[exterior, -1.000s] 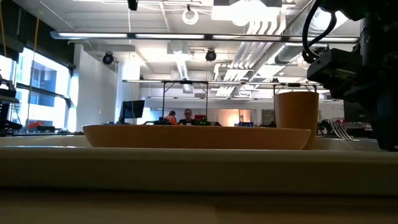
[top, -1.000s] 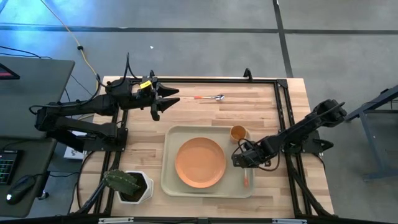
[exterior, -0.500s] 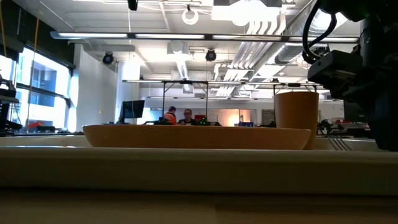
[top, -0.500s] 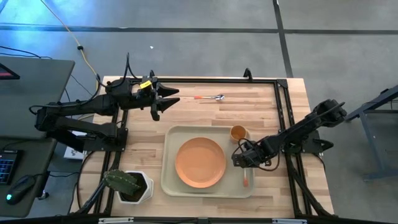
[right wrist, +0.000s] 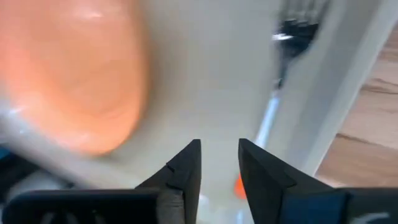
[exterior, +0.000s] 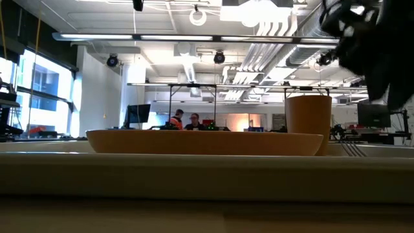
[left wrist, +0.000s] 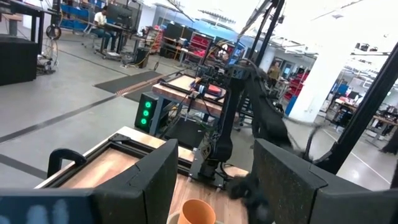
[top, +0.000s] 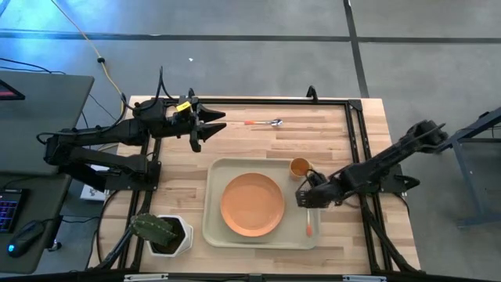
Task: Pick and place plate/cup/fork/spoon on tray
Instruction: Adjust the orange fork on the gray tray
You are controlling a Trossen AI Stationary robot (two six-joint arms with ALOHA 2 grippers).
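Observation:
The beige tray (top: 213,229) holds the orange plate (top: 252,204), the orange-yellow cup (top: 300,167) and the fork (top: 309,222), which lies flat along its right part, orange handle toward the near edge. The fork also shows in the right wrist view (right wrist: 268,115). My right gripper (top: 302,197) hovers above the tray beside the fork, open and empty (right wrist: 219,146). The spoon (top: 264,123) lies flat on the table near the far edge. My left gripper (top: 209,130) waits open at the far left. The low view shows the plate (exterior: 204,142), cup (exterior: 308,120) and fork tines (exterior: 352,149).
A white square pot with a green plant (top: 163,233) stands at the near left corner, beside the tray. A black frame (top: 356,133) runs along the table's far and right edges. Bare wood lies between the spoon and the tray.
My right gripper has risen from the tray's right part and drawn a little toward the table's right edge. The fork stays flat on the tray. Plate, cup and spoon have not moved.

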